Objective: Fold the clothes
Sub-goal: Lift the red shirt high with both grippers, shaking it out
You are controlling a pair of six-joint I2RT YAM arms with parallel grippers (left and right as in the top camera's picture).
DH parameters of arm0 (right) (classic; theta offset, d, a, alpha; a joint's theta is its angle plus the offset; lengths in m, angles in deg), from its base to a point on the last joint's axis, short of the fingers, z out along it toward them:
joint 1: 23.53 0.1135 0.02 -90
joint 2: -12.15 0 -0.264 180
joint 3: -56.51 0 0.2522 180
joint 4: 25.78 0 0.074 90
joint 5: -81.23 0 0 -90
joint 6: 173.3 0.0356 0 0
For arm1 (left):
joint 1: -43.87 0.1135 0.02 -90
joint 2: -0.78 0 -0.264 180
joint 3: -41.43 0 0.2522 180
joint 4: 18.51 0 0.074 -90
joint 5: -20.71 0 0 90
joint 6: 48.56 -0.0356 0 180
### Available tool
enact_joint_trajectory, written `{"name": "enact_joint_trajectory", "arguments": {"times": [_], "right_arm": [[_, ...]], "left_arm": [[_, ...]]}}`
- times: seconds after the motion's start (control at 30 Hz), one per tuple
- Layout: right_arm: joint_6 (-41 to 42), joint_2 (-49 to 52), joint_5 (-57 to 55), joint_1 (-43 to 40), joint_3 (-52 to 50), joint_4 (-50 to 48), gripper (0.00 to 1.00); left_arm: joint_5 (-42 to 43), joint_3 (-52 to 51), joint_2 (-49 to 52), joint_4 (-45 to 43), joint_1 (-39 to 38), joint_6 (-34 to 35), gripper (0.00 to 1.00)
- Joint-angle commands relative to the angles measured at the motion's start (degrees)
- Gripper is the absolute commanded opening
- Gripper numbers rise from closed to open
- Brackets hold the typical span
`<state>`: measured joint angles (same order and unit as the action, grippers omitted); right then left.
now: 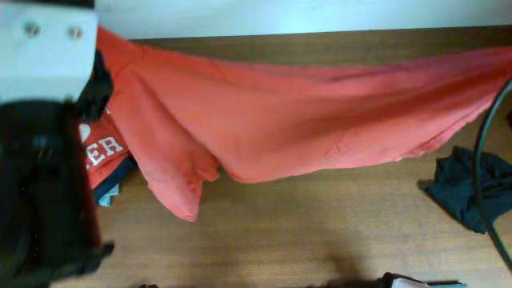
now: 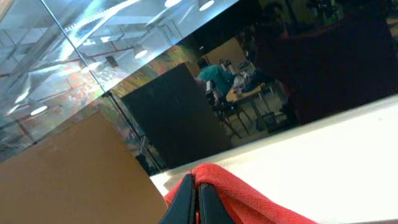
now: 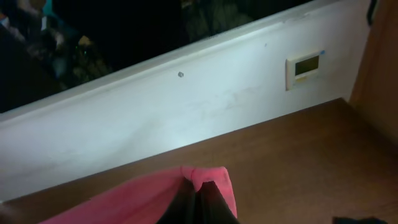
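The clothes lie on a wooden table (image 1: 320, 240). A large orange-red shirt (image 1: 304, 112) hangs stretched above it from the far left to the right edge, sagging in the middle. In the left wrist view my left gripper (image 2: 197, 186) is shut on a fold of that shirt (image 2: 249, 200). In the right wrist view my right gripper (image 3: 198, 190) is shut on another edge of the shirt (image 3: 124, 200), which wraps over the fingertips. In the overhead view neither gripper's jaws show. A red tee with white print (image 1: 102, 150) lies under the shirt's left end, on dark and pale blue pieces (image 1: 110, 192).
A dark crumpled garment (image 1: 464, 188) lies at the table's right edge, crossed by a black cable (image 1: 478, 152). My left arm's bulk (image 1: 40, 176) blocks the overhead view's left side. A white wall (image 1: 320, 14) runs behind the table, with a small panel (image 3: 305, 65) on it.
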<state>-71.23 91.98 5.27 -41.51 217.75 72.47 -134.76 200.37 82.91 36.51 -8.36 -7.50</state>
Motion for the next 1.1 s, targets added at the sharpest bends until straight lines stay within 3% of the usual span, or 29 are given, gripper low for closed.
{"name": "enact_joint_trajectory", "arguments": {"times": [0.0,0.37,0.6,0.8,1.07], "right_arm": [[0.92,-0.15,-1.9,-0.42,2.08,1.33,0.04],[1.11,0.81,-4.87,-0.42,2.05,3.87,0.04],[1.11,0.02,-5.11,-0.42,2.38,3.85,0.04],[1.95,-3.52,-7.3,-0.42,2.67,3.96,0.04],[1.99,-4.5,-7.48,-0.42,2.51,6.95,0.04]], "left_arm": [[-9.2,0.85,-1.03,-0.61,-4.83,-3.48,0.0],[-13.11,0.85,-0.66,-2.16,-5.38,-4.96,0.0],[-20.33,0.85,-0.17,-15.76,-6.1,-16.06,0.0],[-24.06,0.85,-0.2,-28.02,-12.66,-25.51,0.0],[-24.35,0.85,-1.25,-28.96,-19.52,-25.73,0.0]]}}
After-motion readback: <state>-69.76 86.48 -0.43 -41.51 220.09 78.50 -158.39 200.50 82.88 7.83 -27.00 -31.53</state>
